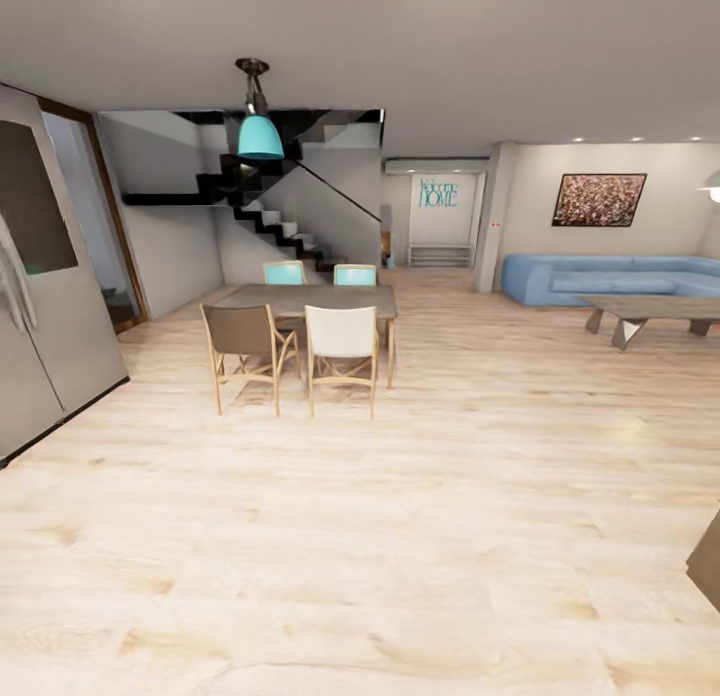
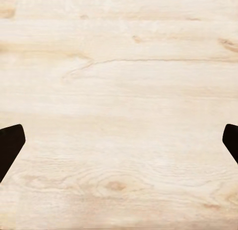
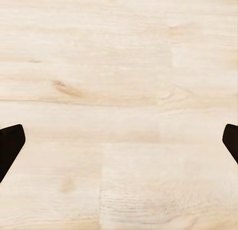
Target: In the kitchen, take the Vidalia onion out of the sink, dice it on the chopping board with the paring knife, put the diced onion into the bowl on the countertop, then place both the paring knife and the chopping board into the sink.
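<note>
Both grippers hang spread wide over bare floor: the left gripper (image 2: 119,145) shows its two dark fingertips (image 2: 10,143) at opposite edges of its wrist view with nothing between them, and the right gripper (image 3: 119,145) looks the same, fingertips (image 3: 10,143) far apart above pale wooden planks.

From the head view, the wooden floor (image 1: 400,536) stretches toward a dining table (image 1: 305,301) ringed by four chairs (two turquoise ones behind, a brown chair (image 1: 245,346) and a white chair (image 1: 342,351) in front). A turquoise lamp (image 1: 260,131) hangs above. Beyond stand a dark staircase (image 1: 270,211), a blue sofa (image 1: 610,276) and a low table (image 1: 650,311). No onion, sink or countertop appears anywhere here.
</note>
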Controlling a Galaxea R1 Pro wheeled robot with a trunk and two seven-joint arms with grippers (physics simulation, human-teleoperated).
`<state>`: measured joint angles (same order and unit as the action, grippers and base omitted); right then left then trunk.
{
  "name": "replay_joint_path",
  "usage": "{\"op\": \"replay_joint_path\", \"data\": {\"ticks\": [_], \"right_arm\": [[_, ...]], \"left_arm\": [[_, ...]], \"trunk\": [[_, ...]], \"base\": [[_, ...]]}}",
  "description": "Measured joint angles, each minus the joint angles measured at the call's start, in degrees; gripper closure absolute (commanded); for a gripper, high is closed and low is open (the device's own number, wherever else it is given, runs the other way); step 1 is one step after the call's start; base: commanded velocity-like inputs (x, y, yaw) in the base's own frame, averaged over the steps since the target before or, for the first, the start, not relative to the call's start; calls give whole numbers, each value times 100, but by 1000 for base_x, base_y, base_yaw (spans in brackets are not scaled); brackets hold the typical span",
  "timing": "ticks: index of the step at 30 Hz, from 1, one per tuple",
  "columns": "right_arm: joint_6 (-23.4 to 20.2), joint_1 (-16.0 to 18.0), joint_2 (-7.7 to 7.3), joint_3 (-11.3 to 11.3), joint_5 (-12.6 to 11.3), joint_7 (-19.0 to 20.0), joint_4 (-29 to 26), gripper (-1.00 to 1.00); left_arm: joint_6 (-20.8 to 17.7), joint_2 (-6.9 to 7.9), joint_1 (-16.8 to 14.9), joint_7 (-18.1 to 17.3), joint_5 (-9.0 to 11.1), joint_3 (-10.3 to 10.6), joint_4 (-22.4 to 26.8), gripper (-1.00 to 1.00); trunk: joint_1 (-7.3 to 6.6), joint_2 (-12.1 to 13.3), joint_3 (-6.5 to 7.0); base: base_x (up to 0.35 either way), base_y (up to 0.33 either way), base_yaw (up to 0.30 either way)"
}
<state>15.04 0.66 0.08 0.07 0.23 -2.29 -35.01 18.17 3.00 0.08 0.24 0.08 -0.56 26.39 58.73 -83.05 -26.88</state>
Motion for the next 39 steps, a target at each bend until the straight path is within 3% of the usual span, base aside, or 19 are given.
{"op": "replay_joint_path", "data": {"ticks": [39], "right_arm": [[0, -4, -6, 0, 0, -2, 0, -100]], "left_arm": [[142, 0, 0, 0, 0, 8, -16, -100]], "trunk": [[0, 0, 0]], "base": [[0, 0, 279]]}}
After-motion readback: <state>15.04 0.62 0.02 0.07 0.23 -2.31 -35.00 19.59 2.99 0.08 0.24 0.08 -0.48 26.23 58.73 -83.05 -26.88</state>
